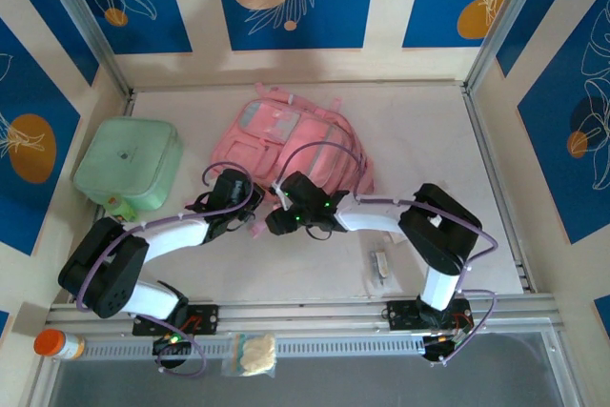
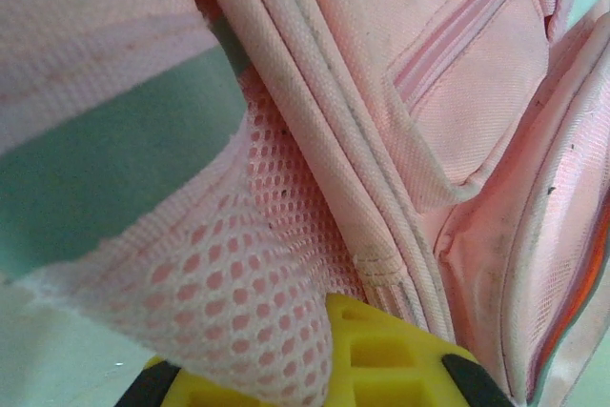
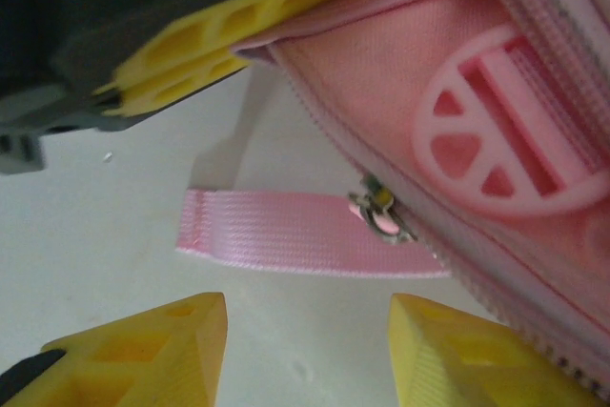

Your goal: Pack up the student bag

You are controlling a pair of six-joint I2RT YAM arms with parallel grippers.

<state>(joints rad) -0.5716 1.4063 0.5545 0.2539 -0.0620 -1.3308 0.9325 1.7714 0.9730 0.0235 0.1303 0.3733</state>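
Observation:
The pink student bag (image 1: 286, 145) lies flat in the middle of the table. My left gripper (image 1: 229, 202) is at the bag's near left corner. In the left wrist view my left gripper (image 2: 310, 369) is shut on the bag's pink mesh fabric (image 2: 238, 274), which drapes over its yellow fingers (image 2: 391, 355). My right gripper (image 1: 284, 214) sits at the bag's near edge. My right gripper (image 3: 310, 350) is open with nothing between its fingers. Just ahead of it a pink webbing strap (image 3: 286, 231) lies on the table. A metal zipper pull (image 3: 381, 212) sits on the bag's seam.
A mint-green square soft case (image 1: 129, 164) rests left of the bag. A small white object (image 1: 380, 267) lies near the right arm's base. An orange-capped bottle (image 1: 57, 343) and a clear packet (image 1: 250, 355) sit below the front rail. Patterned walls enclose the table.

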